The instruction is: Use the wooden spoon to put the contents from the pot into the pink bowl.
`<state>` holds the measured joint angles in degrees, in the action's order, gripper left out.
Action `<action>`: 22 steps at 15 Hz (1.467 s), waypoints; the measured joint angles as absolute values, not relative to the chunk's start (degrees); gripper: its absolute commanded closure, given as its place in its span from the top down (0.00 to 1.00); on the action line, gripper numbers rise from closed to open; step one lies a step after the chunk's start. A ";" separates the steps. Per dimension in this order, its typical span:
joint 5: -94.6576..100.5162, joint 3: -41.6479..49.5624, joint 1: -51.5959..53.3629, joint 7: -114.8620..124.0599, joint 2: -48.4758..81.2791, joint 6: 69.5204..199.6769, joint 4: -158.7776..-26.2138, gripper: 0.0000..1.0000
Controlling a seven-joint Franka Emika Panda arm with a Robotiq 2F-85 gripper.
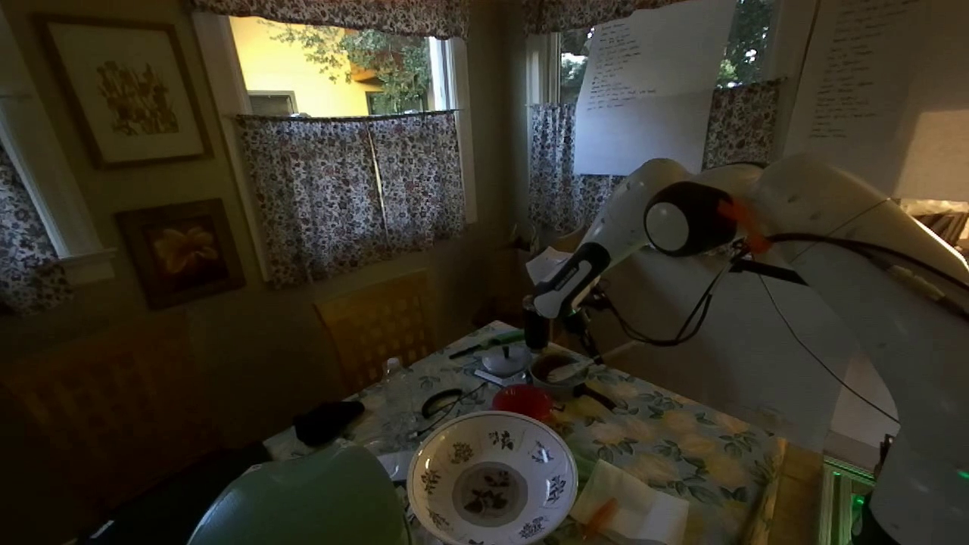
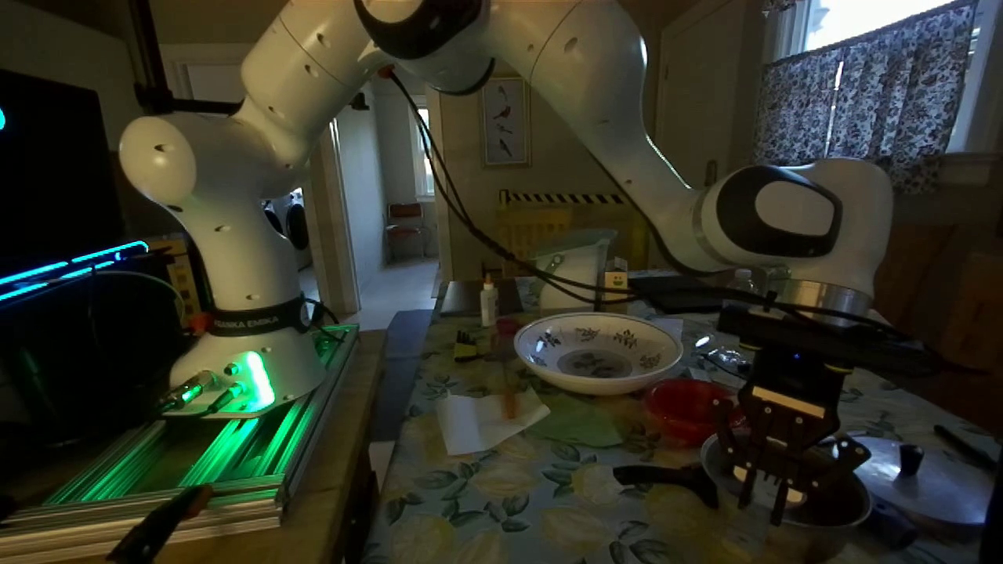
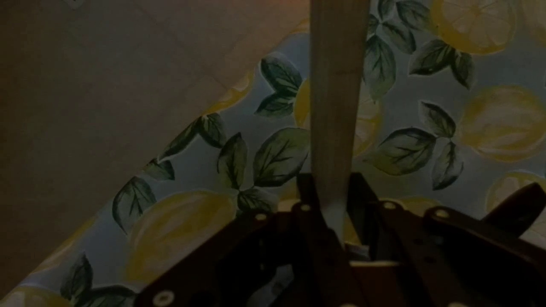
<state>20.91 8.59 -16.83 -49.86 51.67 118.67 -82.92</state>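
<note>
Claw (image 3: 332,184) clamped on the wooden spoon (image 3: 339,85), whose head seems in the pot (image 1: 556,390) among dark contents (image 1: 546,366); pink bowl (image 1: 522,401) looks empty, so serving lies ahead.

We see dim pictures throughout, daylight entering through windows (image 1: 341,70), green light (image 2: 258,381) glowing at the robot's base (image 2: 286,366), the wrist view darkest.

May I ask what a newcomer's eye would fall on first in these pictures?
Probably the large white floral bowl, standing on the lemon-patterned tablecloth. Next, perhaps, the green light on the robot's base. In the wrist view, it is the wooden spoon, held in the end effector.
</note>
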 measured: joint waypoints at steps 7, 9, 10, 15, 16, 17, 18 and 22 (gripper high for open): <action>21.61 9.14 -16.15 -49.60 53.67 118.58 -80.14 0.84; 21.61 9.13 -16.10 -49.60 53.73 118.58 -79.88 0.98; 21.61 9.09 -16.07 -49.60 53.72 118.58 -79.79 1.00; 18.05 7.85 -16.39 -47.23 51.99 118.63 -79.82 1.00; 16.39 7.44 -16.63 -46.29 50.82 118.64 -80.14 1.00; 14.84 7.11 -16.91 -45.36 49.26 118.63 -80.75 1.00; 13.48 6.93 -17.15 -44.15 47.26 118.63 -81.65 1.00; 10.04 6.93 -17.72 -37.28 38.08 118.85 -86.84 1.00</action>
<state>10.04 6.93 -17.72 -37.28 38.08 118.85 -86.84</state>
